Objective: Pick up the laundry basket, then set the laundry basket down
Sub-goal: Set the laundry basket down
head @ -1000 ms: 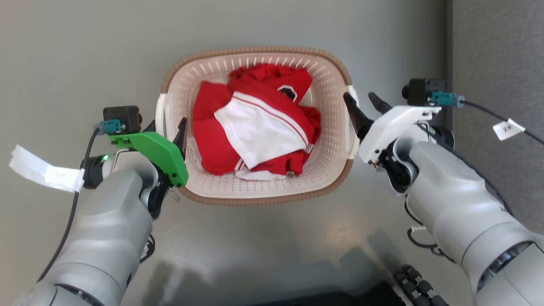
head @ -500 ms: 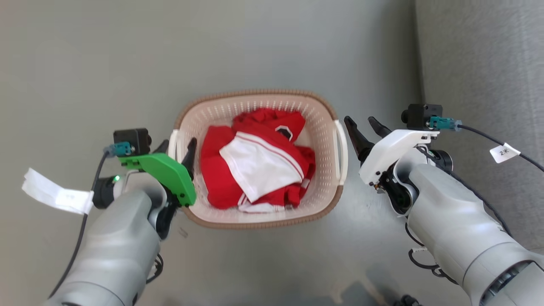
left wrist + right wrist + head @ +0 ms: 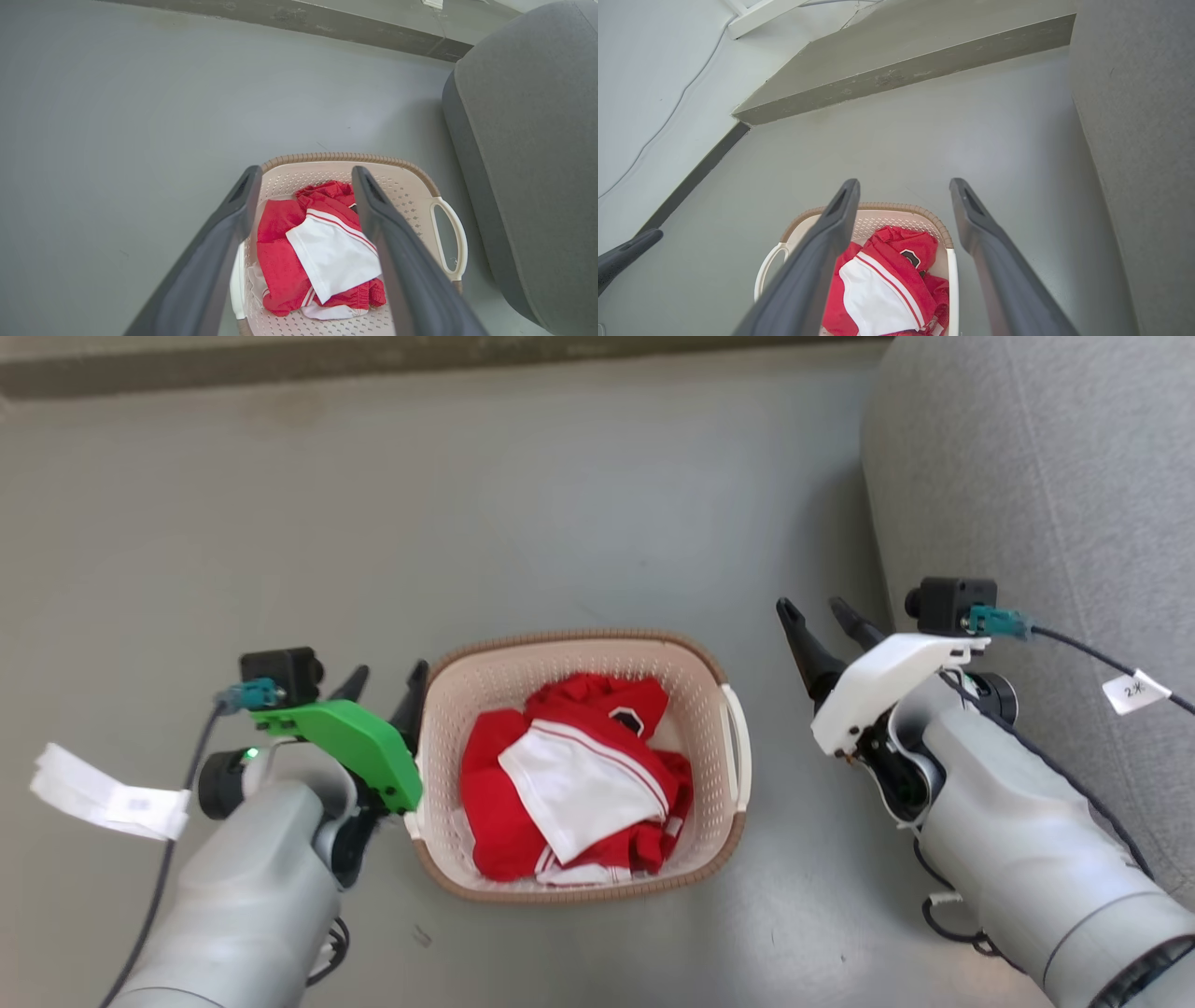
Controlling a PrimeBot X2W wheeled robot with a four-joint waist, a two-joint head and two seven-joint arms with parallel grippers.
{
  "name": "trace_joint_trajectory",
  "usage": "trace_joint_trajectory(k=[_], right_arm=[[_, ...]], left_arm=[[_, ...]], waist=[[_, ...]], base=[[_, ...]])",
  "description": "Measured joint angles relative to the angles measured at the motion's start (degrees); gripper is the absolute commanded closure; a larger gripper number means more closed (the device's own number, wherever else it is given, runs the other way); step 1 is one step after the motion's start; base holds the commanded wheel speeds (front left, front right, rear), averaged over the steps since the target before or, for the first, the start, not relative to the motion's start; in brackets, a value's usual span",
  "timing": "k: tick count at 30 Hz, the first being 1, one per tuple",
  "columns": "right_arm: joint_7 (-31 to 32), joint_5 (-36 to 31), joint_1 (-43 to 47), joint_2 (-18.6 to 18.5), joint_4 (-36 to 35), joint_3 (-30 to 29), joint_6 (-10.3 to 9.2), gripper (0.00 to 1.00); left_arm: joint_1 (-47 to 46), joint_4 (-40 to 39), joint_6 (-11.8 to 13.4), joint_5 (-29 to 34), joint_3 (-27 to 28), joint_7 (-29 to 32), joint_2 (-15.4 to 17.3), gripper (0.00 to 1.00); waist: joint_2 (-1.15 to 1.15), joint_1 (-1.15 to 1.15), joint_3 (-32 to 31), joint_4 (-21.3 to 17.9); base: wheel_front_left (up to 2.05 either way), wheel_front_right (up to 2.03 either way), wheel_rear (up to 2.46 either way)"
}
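Laundry basket point(image 3: 569, 640) sits on the grey floor point(image 3: 560, 504), well short of the floor's far edge and just left of the grey upholstered seat point(image 3: 1046, 476). It holds loosely piled red and white clothes point(image 3: 569, 784). Left gripper point(image 3: 390, 672) is at the basket's left edge, jaws spread and empty, contact unclear; right gripper point(image 3: 812, 607) is off the right side, well apart, jaws spread wide and empty. Likely light, with stiff but slightly flexy perforated plastic and a soft load that may shift; best grip points are the two white side handles point(image 3: 451, 238), both at once and kept level.
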Motion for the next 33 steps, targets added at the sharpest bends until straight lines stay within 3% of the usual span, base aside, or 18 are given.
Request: trace_joint_trajectory(k=[14,33], right_arm=[[0.0,-7.2,5.2,-2.6,-7.3,-5.0,-0.25,0.00],[0.0,-17.9,12.2,-3.9,-25.3,-16.3,-4.74,0.00]], left_arm=[[4.6,-9.4,0.2,6.6,7.4,0.0,3.2,0.00],[12.4,-29.5,4.5,18.5,20.2,0.0,6.5,0.00]], waist=[[0.00,0.00,-10.6,0.3],[0.00,0.00,-14.2,0.7]], base=[[0.00,0.00,0.00],[0.00,0.00,0.00]])
